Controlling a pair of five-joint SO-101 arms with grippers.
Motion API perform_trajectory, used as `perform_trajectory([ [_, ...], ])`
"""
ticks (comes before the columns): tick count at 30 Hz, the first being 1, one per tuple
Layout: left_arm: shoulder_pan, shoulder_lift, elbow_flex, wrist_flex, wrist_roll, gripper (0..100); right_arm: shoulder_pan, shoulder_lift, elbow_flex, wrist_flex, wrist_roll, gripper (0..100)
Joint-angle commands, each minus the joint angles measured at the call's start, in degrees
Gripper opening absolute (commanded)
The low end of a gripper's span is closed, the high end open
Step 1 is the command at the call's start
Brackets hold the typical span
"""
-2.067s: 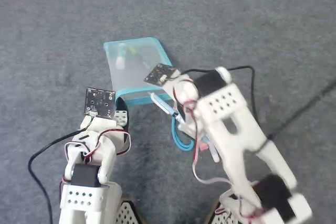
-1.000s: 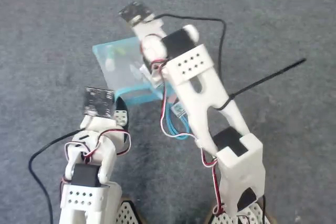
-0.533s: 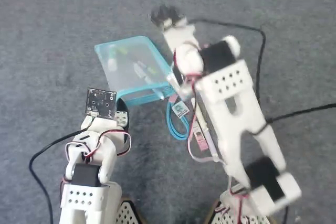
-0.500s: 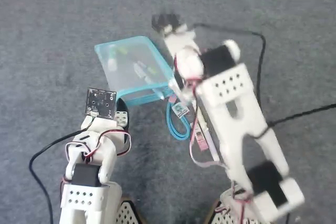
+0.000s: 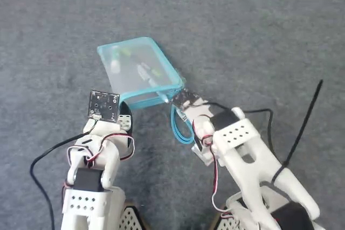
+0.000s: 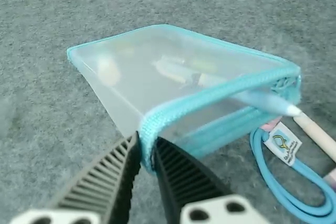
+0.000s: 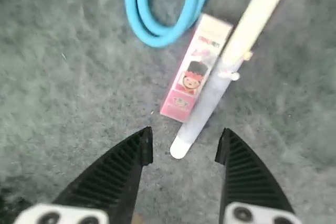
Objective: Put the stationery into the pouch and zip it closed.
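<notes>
**Right gripper poised over the loose pen**

The grey mat [image 5: 269,41] carries the translucent, teal-trimmed pouch [image 5: 137,71], which is held open with several items inside and a white marker [image 6: 262,100] poking from its mouth. The left gripper [image 6: 147,148] is clamped on the pouch's zip edge at the near corner. Just beside the mouth lies a blue cord loop [image 7: 168,3], then the loose pen [image 7: 210,103] and a pink eraser [image 7: 191,80], touching side by side. The right gripper [image 7: 186,135] hangs over them with fingers spread, the pen's capped end between them. The pen's long axis runs away from the gripper, across its closing line, so the right arm, the nearer one, looks placed to pinch it.
</notes>
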State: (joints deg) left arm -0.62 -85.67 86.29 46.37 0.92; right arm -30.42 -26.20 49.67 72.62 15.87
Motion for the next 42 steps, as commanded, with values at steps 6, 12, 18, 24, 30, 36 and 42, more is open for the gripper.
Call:
perform_trajectory([
  [6, -0.1, -1.2, -2.0, 0.0, -0.3, 1, 8.9, -2.8, 5.4, -5.9, 2.0, 19.6],
  [12, -0.1, -1.2, -2.0, 0.0, -0.3, 1, 10.0, -2.8, 8.3, -8.8, 2.0, 19.5],
  [18, -0.1, -1.2, -2.0, 0.0, -0.3, 1, 9.1, -0.9, 8.4, -9.3, 2.0, 19.4],
  [24, -0.1, -1.2, -2.0, 0.0, -0.3, 1, 6.0, 13.1, 6.2, -11.7, 2.1, 19.4],
  [30, -0.1, -1.2, -2.0, 0.0, -0.3, 1, 10.4, 16.7, 2.4, -11.6, 2.0, 8.0],
  [36, -0.1, -1.2, -2.0, 0.0, -0.3, 1, 19.2, 9.4, 2.1, -8.7, 5.3, 0.5],
  [42, -0.1, -1.2, -2.0, 0.0, -0.3, 1, 25.9, -3.7, -4.1, 4.8, 9.8, 0.8],
])
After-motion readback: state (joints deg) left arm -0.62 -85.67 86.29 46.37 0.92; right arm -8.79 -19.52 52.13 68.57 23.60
